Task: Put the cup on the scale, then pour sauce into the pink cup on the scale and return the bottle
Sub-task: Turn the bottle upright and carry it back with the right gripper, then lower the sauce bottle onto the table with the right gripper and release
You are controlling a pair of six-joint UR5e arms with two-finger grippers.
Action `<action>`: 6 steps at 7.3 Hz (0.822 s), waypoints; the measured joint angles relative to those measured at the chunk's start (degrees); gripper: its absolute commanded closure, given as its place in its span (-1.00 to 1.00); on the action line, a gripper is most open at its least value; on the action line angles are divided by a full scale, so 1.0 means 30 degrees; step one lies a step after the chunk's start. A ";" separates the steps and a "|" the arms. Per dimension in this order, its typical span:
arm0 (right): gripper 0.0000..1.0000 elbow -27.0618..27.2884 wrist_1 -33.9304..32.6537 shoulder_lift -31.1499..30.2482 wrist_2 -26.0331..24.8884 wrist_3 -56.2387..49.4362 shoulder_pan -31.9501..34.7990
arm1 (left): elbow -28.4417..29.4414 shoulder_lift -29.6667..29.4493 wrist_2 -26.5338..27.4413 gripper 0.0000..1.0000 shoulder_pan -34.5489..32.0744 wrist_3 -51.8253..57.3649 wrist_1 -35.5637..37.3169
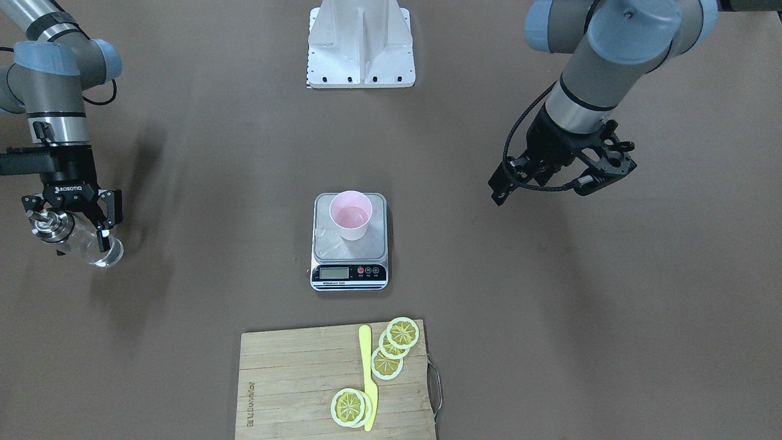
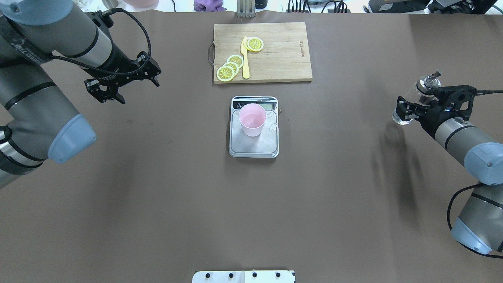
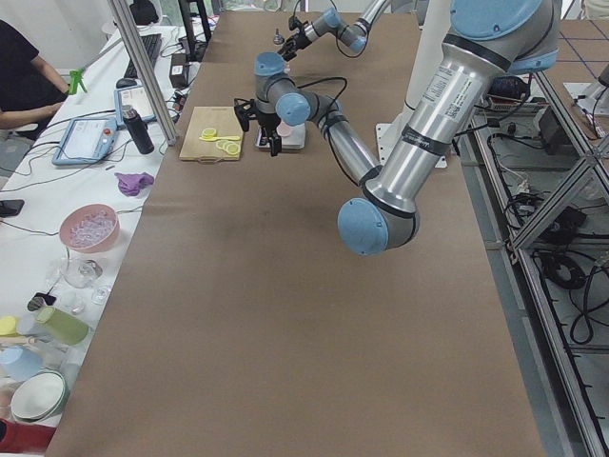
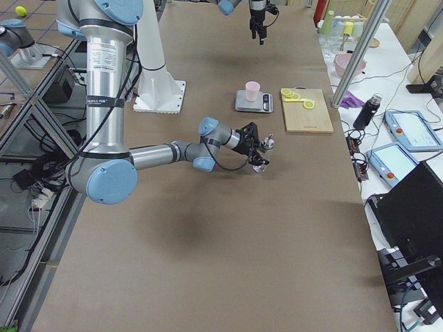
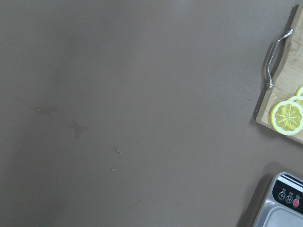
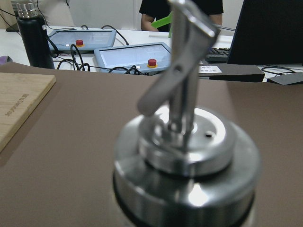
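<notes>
Left gripper (image 2: pixel 135 90): spread, empty, over the table (image 2: pixel 157 204), well apart from the scale (image 2: pixel 253 148).
Cup (image 2: pixel 252 119): upright on the scale, toward the display end. Step one done. It is pale pink and plain, and a wet sheen inside suggests the pour is also done.
Right gripper (image 2: pixel 410 108): pinches the tilted bottle (image 2: pixel 400 117) at the table's right side, well apart from the scale.
Remaining: set the bottle down. Bottle fill level: cannot tell.

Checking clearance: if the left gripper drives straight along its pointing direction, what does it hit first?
Likely bare table; the left gripper points down at it, scale and cutting board lie aside.
</notes>
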 measured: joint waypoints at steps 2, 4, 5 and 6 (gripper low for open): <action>1.00 -0.0040 -0.0467 -0.0050 0.0638 0.0037 0.0020 | 0.0004 -0.0019 0.0019 -0.96 0.0016 -0.0012 0.0000; 1.00 -0.0257 -0.0559 -0.0083 0.0940 0.0038 0.0018 | 0.0053 -0.0002 0.0121 -0.96 0.0041 -0.0013 0.0001; 1.00 -0.0447 -0.0540 -0.0085 0.0976 0.0049 0.0006 | 0.0070 0.0010 0.0203 -0.96 0.0053 -0.0009 0.0000; 1.00 -0.0578 -0.0508 -0.0077 0.0988 0.0055 -0.0001 | 0.0079 0.0017 0.0241 -0.96 0.0058 -0.0007 0.0000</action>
